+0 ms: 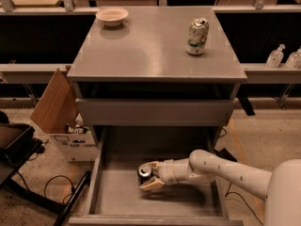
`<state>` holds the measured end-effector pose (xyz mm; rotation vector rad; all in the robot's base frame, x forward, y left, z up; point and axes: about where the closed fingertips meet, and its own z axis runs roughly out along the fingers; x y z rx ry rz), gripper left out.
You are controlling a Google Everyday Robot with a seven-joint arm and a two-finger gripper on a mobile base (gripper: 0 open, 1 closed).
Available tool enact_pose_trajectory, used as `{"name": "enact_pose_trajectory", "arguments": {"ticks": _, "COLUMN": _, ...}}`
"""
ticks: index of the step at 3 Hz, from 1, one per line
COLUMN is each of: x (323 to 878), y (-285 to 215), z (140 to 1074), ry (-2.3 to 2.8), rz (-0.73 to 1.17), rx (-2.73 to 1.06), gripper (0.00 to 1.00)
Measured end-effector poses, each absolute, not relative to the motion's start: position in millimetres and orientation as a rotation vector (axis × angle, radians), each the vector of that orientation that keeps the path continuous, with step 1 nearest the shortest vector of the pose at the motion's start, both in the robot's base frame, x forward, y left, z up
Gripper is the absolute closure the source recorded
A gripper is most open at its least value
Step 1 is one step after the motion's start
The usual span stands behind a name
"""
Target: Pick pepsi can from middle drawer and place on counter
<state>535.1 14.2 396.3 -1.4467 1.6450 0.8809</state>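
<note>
Grey counter [141,51] fills the upper half of the view, flat and matte, topping the cabinet. Below it, the middle drawer [117,199] is pulled right out toward the camera, its bare floor and low side walls on show, with a closed drawer front [155,112] above it. And in comes the white arm [225,171] from the lower right, reaching leftward across the drawer, low over the floor. Off to the left of the cabinet, an opened cardboard box [61,121] sits on the ground.

Now the gripper [149,175]: it's down inside the drawer, left of centre, and its two tan fingers [150,186] are parted, one on the far side and one on the near side of the pepsi can [144,172]. The can stands upright on the drawer floor between them, silver top up. Whether the pads are actually pressing on it, I can't tell.

Up on the counter, a pale bowl [112,16] rests near the back left corner, and a white-and-green can [197,36] stands toward the right, well apart from it.
</note>
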Motion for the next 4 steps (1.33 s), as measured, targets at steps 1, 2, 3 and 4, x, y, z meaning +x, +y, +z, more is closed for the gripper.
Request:
{"name": "enact_pose_trajectory", "arguments": {"ticks": 1, "x": 531.4, "y": 35.2, "z": 406.8, "ry": 1.606, "rz": 0.946, "rx": -1.456, "gripper": 0.64}}
{"name": "enact_pose_trajectory", "arguments": {"ticks": 2, "x": 513.1, "y": 59.5, "z": 443.5, "ry": 1.55, "rz": 1.055, "rx": -1.455, "gripper": 0.88}}
{"name": "enact_pose_trajectory", "arguments": {"ticks": 3, "x": 482.4, "y": 77.9, "z": 501.2, "ry": 1.494, "rz": 1.133, "rx": -1.448, "gripper": 1.0}}
{"name": "enact_pose_trajectory", "arguments": {"ticks": 4, "x": 444.6, "y": 99.1, "z": 572.1, "ry": 1.429, "rz": 1.131, "rx": -1.486, "gripper": 1.0}}
